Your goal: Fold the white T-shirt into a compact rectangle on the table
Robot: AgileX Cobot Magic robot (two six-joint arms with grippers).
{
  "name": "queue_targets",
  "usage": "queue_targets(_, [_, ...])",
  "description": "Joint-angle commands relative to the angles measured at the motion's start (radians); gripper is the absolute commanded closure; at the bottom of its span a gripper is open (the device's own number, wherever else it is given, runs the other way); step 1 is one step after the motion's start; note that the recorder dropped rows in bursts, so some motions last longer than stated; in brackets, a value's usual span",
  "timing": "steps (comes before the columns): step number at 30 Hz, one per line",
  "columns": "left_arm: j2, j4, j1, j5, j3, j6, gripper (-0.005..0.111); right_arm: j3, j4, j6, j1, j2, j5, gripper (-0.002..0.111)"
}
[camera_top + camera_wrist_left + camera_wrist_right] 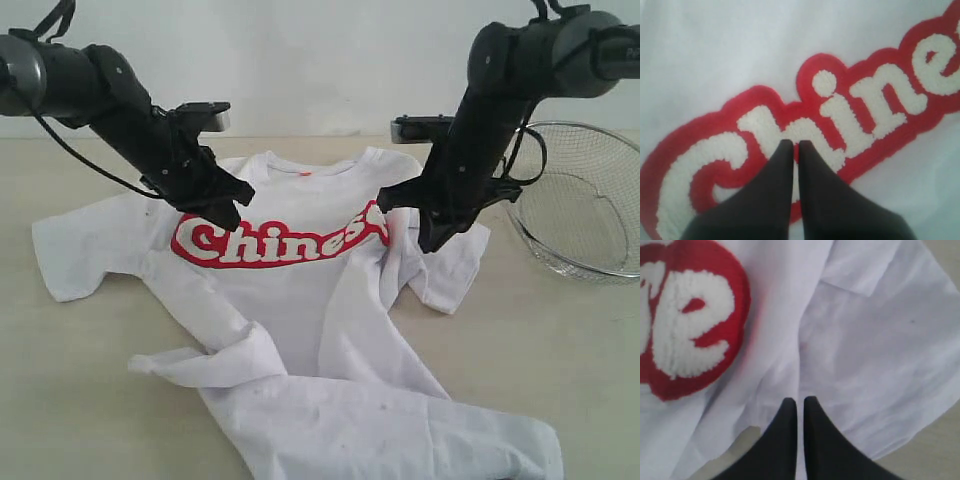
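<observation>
The white T-shirt (300,300) lies face up and rumpled on the table (80,400), its red-outlined lettering (270,242) across the chest and an orange neck tag (303,173) at the collar. Its lower part is twisted toward the front right, and the right side is bunched in a crease. My left gripper (228,215) hovers shut over the start of the lettering (840,115), its tips (795,143) together with nothing between them. My right gripper (432,243) is shut too, over the bunched cloth (860,350) by the right sleeve, tips (799,400) empty.
A wire mesh basket (590,210) stands at the back right, close to my right arm. Bare tabletop shows on the left and at the front right. A pale wall (320,60) rises behind the table.
</observation>
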Motion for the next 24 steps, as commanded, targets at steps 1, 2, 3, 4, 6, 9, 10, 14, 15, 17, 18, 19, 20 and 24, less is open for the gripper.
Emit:
queue_targets(1, [0.019,-0.001,0.0,-0.003,0.001,0.004,0.102,0.005,-0.003,0.017,0.011,0.012,-0.012,0.109])
queue_targets(2, [0.022,-0.001,0.0,-0.003,0.001,0.004,0.102,0.005,-0.006,0.021,0.011,0.016,-0.01,0.109])
queue_targets(3, [0.027,-0.001,0.0,0.0,0.001,0.004,0.102,0.005,-0.011,0.021,0.011,0.02,-0.01,0.109])
queue_targets(4, [0.032,-0.001,0.0,-0.001,0.001,0.001,0.102,0.005,-0.016,0.024,0.011,0.026,-0.006,0.109])
queue_targets(6, [0.044,-0.001,0.0,0.005,0.001,-0.003,0.102,0.005,-0.023,0.026,0.011,0.035,0.001,0.109])
queue_targets(9, [0.066,0.002,0.0,0.019,0.001,-0.008,0.102,0.007,-0.025,0.029,0.011,0.051,0.008,0.109])
queue_targets(10, [0.072,0.007,0.0,0.021,0.001,-0.017,0.102,0.007,-0.025,0.029,0.011,0.056,0.01,0.109])
queue_targets(14, [0.081,0.075,0.0,0.019,0.001,-0.065,0.102,0.007,-0.06,0.043,0.011,0.077,0.024,0.109])
queue_targets(15, [0.083,0.109,0.0,0.015,0.001,-0.09,0.102,0.007,-0.073,0.048,0.011,0.079,0.026,0.109])
queue_targets(17, [0.083,0.162,0.0,0.005,0.001,-0.132,0.102,0.007,-0.097,0.055,0.011,0.082,0.036,0.109])
queue_targets(18, [0.083,0.193,0.0,0.003,0.001,-0.151,0.102,0.007,-0.109,0.058,0.011,0.083,0.045,0.109])
queue_targets(19, [0.083,0.214,0.0,0.003,0.001,-0.165,0.102,0.007,-0.119,0.063,0.011,0.083,0.053,0.109])
queue_targets(20, [0.083,0.234,0.0,0.003,0.001,-0.18,0.102,0.007,-0.136,0.076,0.011,0.083,0.063,0.109])
queue_targets(24, [0.083,0.271,0.009,0.003,0.001,-0.199,0.102,0.007,-0.212,0.135,0.011,0.083,0.092,0.109])
